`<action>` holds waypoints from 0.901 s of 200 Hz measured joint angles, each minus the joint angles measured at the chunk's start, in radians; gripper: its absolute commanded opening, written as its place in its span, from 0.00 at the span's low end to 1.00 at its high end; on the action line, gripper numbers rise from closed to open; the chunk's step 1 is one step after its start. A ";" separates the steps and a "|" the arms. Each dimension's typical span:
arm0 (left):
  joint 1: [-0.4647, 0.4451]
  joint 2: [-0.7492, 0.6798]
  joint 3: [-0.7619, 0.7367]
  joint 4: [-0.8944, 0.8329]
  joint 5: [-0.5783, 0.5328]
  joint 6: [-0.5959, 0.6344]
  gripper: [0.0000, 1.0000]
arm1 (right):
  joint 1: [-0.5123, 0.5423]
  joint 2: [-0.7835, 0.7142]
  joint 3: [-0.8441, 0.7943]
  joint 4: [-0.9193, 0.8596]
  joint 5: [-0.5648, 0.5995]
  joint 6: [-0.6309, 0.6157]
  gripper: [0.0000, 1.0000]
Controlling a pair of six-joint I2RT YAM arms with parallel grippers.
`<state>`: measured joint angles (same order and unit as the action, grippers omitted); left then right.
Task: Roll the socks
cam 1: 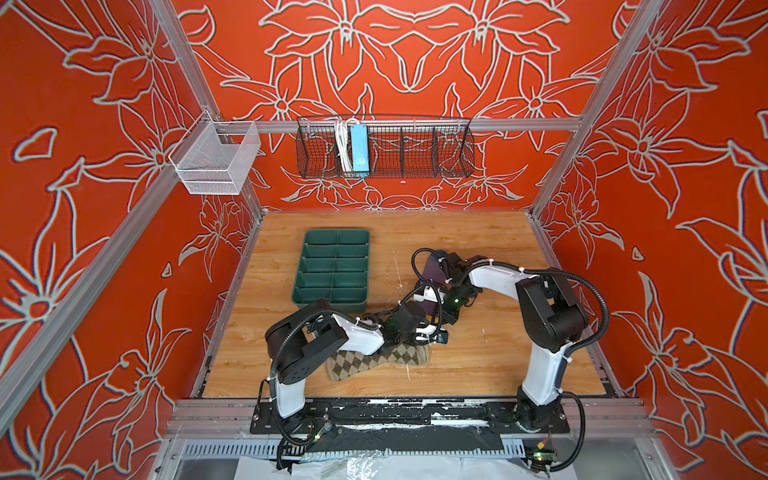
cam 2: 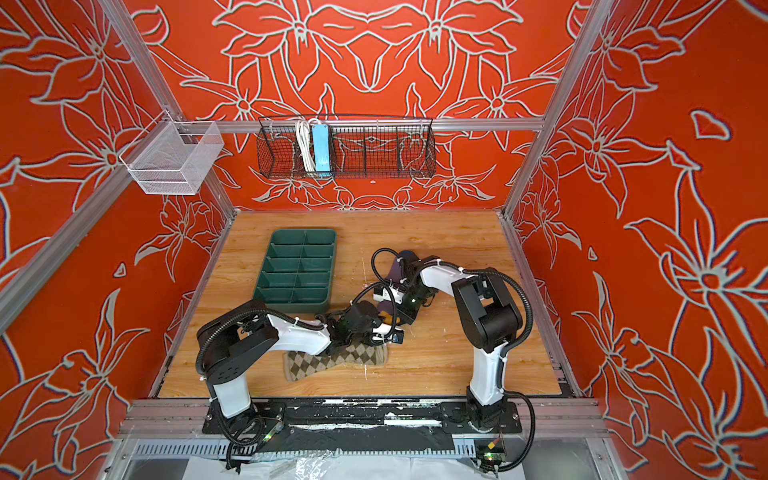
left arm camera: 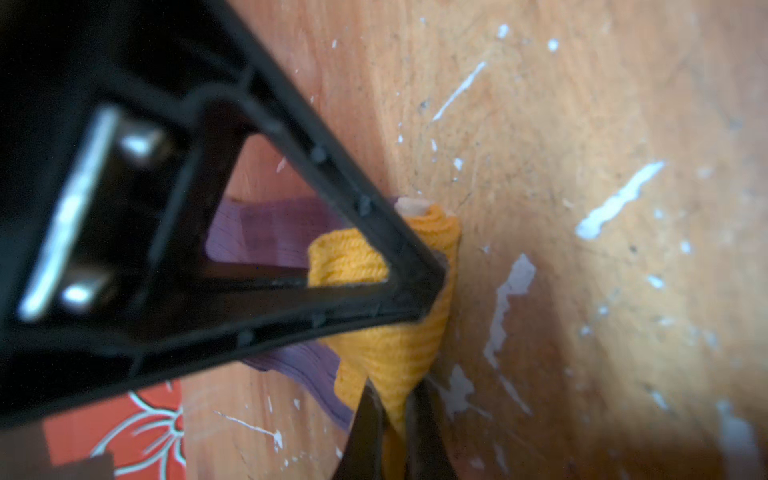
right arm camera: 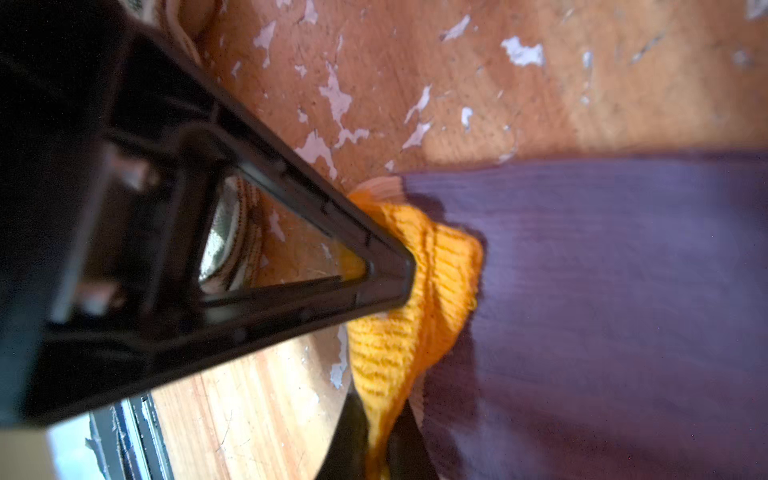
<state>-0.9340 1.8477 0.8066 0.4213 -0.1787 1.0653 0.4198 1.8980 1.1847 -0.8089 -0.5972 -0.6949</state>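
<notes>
The left gripper (left arm camera: 434, 286) has its fingers pressed together on the yellow cuff (left arm camera: 386, 353) of the purple sock (right arm camera: 602, 291). The right gripper (right arm camera: 409, 276) pinches the same cuff just beside it; in the right wrist view its two dark fingers show clamped on a fold of the yellow knit. Between the two pinches the cuff is bunched up into a small ridge, while the purple leg lies flat on the wooden table (cam 1: 478, 361), running from the cuff toward the back under the right arm. The diamond-patterned sock (cam 1: 374, 361) lies flat nearer the front edge, partly under the left forearm, close by the cuff, with no gripper on it. The green tray (cam 1: 336, 230) stands off to the left, further back. To my eye this is the very start of rolling the purple sock — the cuff end is gripped and nothing is wound yet. The next move, I'd judge, calls for both grippers to turn the cuff over onto the leg together and keep level — if one leads, the roll will likely go skewed, or the knit may slip out of a pinch.
</notes>
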 measured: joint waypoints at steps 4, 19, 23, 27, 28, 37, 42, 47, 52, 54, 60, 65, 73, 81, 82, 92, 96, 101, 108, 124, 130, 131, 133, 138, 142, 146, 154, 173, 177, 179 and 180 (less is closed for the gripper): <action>0.000 0.002 0.003 -0.001 -0.002 0.002 0.00 | 0.000 0.000 0.000 0.000 0.000 0.000 0.14; 0.001 0.005 0.010 -0.005 -0.014 -0.004 0.00 | -0.001 -0.002 0.000 0.001 -0.002 0.003 0.21; 0.001 0.005 0.011 -0.008 -0.016 -0.006 0.00 | -0.002 -0.002 0.000 0.002 -0.002 0.000 0.22; 0.002 0.005 0.013 -0.012 -0.017 -0.008 0.00 | -0.002 -0.005 -0.002 0.003 -0.002 0.003 0.23; 0.002 0.005 0.013 -0.014 -0.017 -0.009 0.00 | -0.002 -0.005 -0.002 0.005 -0.002 0.002 0.23; 0.004 0.005 0.019 -0.025 -0.017 -0.014 0.00 | -0.007 -0.013 -0.010 0.014 0.000 0.003 0.28; 0.005 0.005 0.024 -0.035 -0.015 -0.018 0.00 | -0.011 -0.022 -0.017 0.020 0.004 0.005 0.32; 0.006 0.005 0.028 -0.044 -0.013 -0.021 0.00 | -0.013 -0.033 -0.024 0.026 0.006 0.014 0.36; 0.008 0.003 0.031 -0.053 -0.011 -0.025 0.00 | -0.017 -0.047 -0.034 0.034 0.007 0.021 0.41; 0.008 0.003 0.033 -0.058 -0.009 -0.027 0.00 | -0.019 -0.052 -0.037 0.036 0.008 0.022 0.43; 0.011 0.000 0.037 -0.072 -0.005 -0.032 0.00 | -0.028 -0.071 -0.047 0.043 0.009 0.034 0.52; 0.013 -0.003 0.039 -0.082 -0.003 -0.034 0.00 | -0.038 -0.091 -0.056 0.052 0.009 0.036 0.55; 0.018 -0.012 0.043 -0.111 0.004 -0.041 0.00 | -0.060 -0.127 -0.069 0.066 0.009 0.056 0.56; 0.022 -0.020 0.050 -0.143 0.014 -0.047 0.00 | -0.087 -0.165 -0.080 0.085 0.007 0.070 0.57; 0.023 -0.021 0.052 -0.150 0.015 -0.049 0.00 | -0.090 -0.169 -0.081 0.088 0.006 0.071 0.57; 0.028 -0.029 0.067 -0.197 0.031 -0.057 0.00 | -0.127 -0.219 -0.092 0.120 0.006 0.096 0.57; 0.031 -0.029 0.075 -0.218 0.037 -0.063 0.00 | -0.142 -0.238 -0.095 0.134 0.006 0.108 0.57; 0.032 -0.031 0.085 -0.242 0.046 -0.066 0.00 | -0.159 -0.266 -0.101 0.157 0.006 0.131 0.57; 0.036 -0.031 0.104 -0.282 0.059 -0.073 0.00 | -0.184 -0.301 -0.111 0.193 0.008 0.160 0.57; 0.043 -0.031 0.156 -0.385 0.093 -0.092 0.00 | -0.239 -0.379 -0.132 0.276 0.022 0.245 0.57; 0.047 -0.031 0.180 -0.434 0.109 -0.101 0.00 | -0.259 -0.408 -0.140 0.314 0.039 0.288 0.57; 0.047 -0.031 0.184 -0.441 0.112 -0.102 0.00 | -0.261 -0.411 -0.141 0.319 0.040 0.291 0.57; 0.048 -0.030 0.194 -0.459 0.117 -0.103 0.00 | -0.266 -0.420 -0.144 0.331 0.044 0.303 0.57; 0.053 -0.029 0.216 -0.499 0.131 -0.113 0.00 | -0.279 -0.444 -0.152 0.362 0.066 0.337 0.57; 0.056 -0.026 0.237 -0.535 0.143 -0.122 0.00 | -0.287 -0.463 -0.159 0.385 0.087 0.359 0.57; 0.058 -0.024 0.255 -0.563 0.155 -0.126 0.00 | -0.294 -0.481 -0.167 0.405 0.101 0.377 0.57; 0.065 -0.016 0.296 -0.624 0.180 -0.142 0.00 | -0.305 -0.525 -0.184 0.448 0.148 0.414 0.57; 0.086 0.017 0.399 -0.755 0.243 -0.180 0.00 | -0.309 -0.649 -0.235 0.531 0.246 0.466 0.57; 0.092 0.026 0.420 -0.780 0.256 -0.192 0.00 | -0.309 -0.678 -0.246 0.544 0.259 0.470 0.57; 0.095 0.031 0.433 -0.797 0.264 -0.195 0.00 | -0.309 -0.694 -0.252 0.552 0.264 0.472 0.57; 0.096 0.034 0.438 -0.802 0.267 -0.196 0.00 | -0.309 -0.702 -0.254 0.554 0.266 0.472 0.57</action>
<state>-0.8383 1.8812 1.2442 -0.3809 0.0883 0.8696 0.1112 1.1965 0.9306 -0.2550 -0.3317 -0.2230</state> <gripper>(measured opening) 0.068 0.566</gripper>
